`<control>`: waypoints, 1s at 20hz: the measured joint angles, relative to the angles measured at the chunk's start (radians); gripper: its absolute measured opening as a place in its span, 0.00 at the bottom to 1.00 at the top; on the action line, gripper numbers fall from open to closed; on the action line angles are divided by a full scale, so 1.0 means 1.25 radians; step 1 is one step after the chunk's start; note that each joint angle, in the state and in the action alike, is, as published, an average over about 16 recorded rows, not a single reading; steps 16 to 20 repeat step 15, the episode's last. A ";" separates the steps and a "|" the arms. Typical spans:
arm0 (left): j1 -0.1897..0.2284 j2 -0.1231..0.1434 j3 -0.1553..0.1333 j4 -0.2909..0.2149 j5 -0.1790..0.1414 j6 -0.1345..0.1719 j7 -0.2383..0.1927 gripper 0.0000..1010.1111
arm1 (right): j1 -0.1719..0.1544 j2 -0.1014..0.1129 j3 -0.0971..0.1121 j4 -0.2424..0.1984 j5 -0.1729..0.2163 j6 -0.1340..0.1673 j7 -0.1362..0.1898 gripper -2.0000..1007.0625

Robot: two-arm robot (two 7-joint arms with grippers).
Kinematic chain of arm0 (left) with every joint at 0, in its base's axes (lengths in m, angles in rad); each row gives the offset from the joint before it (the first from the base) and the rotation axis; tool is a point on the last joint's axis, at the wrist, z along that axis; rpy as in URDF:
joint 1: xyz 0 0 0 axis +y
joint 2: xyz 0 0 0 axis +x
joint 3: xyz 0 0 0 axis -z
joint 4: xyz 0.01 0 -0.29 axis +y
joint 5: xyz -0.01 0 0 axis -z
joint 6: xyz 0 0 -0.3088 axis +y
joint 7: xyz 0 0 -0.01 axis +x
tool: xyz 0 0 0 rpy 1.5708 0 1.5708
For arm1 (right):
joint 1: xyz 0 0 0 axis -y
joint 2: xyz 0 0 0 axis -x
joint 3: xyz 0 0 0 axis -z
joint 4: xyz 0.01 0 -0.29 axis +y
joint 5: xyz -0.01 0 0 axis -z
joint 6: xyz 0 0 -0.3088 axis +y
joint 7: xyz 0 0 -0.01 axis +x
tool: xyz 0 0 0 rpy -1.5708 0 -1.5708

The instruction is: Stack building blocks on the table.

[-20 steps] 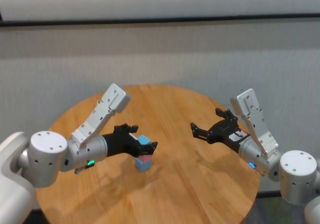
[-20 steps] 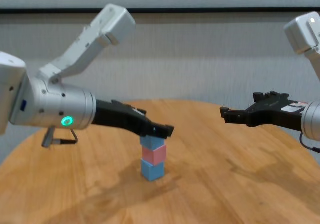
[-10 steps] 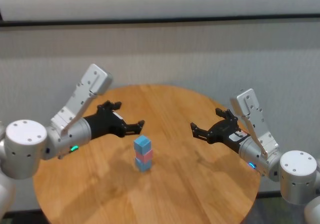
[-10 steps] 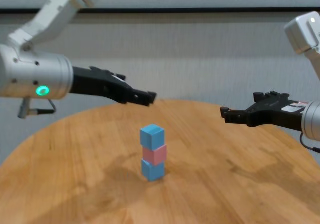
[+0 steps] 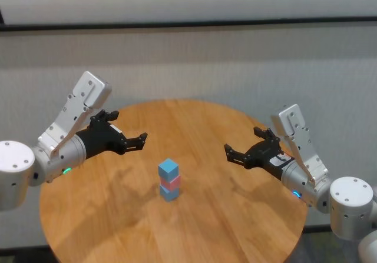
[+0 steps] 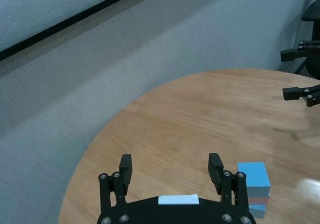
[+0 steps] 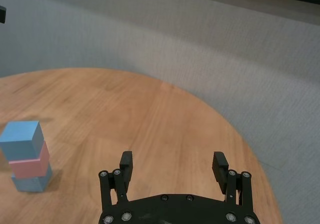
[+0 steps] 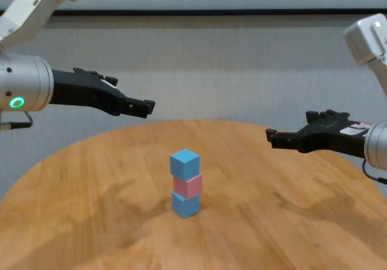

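Three small matte cubes (image 8: 185, 183), light blue, pink, light blue, stand stacked near the middle of the round wooden bench (image 8: 284, 221). They look light, stiff and easy to topple; I would grip opposite flat sides. The left hand (image 5: 139, 139) and right hand (image 5: 228, 152) hover open, well apart from the stack. Nothing else stands around it.

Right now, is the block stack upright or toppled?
Upright: top blue block on pink block on bottom blue block, untouched by either gripper.

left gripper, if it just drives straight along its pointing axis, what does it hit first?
Probably nothing: the left gripper, open, points across above the table and higher than the stack's top blue block. The right gripper is farther along, seemingly off-line.
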 joint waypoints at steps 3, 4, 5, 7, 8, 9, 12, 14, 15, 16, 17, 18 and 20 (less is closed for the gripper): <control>0.002 0.004 -0.003 0.000 0.005 -0.004 0.003 0.99 | 0.000 0.000 0.000 0.000 0.000 0.000 0.000 1.00; 0.003 0.004 -0.004 0.000 0.006 -0.005 0.004 0.99 | 0.000 0.000 0.000 0.000 0.000 0.000 0.000 1.00; 0.003 0.005 -0.004 0.000 0.006 -0.006 0.004 0.99 | 0.000 0.000 0.000 0.000 0.000 0.000 0.000 1.00; 0.003 0.004 -0.004 0.001 0.006 -0.006 0.003 0.99 | 0.000 0.000 0.000 0.000 0.000 0.000 0.000 1.00; 0.003 0.004 -0.004 0.001 0.006 -0.006 0.003 0.99 | 0.000 0.000 0.000 0.000 0.000 0.000 0.000 1.00; 0.003 0.004 -0.003 0.001 0.006 -0.006 0.003 0.99 | 0.000 0.000 0.000 0.000 0.000 0.000 0.000 1.00; 0.002 0.003 -0.003 0.002 0.005 -0.005 0.003 0.99 | 0.000 0.000 0.000 0.000 0.000 0.000 0.000 1.00; 0.002 0.003 -0.003 0.002 0.005 -0.005 0.003 0.99 | 0.000 0.000 0.000 0.000 0.000 0.000 0.000 1.00; 0.002 0.003 -0.002 0.002 0.005 -0.005 0.003 0.99 | 0.000 0.000 0.000 0.000 0.000 0.000 0.000 1.00; 0.002 0.003 -0.002 0.002 0.005 -0.005 0.003 0.99 | 0.000 0.000 0.000 0.000 0.000 0.000 0.000 1.00; 0.002 0.003 -0.002 0.002 0.005 -0.005 0.003 0.99 | 0.000 0.000 0.000 0.000 0.000 0.000 0.000 1.00; 0.002 0.003 -0.002 0.002 0.005 -0.005 0.003 0.99 | 0.000 0.000 0.000 0.000 0.000 0.000 0.000 1.00; 0.002 0.003 -0.002 0.002 0.005 -0.005 0.003 0.99 | 0.000 0.000 0.000 0.000 0.000 0.000 0.000 1.00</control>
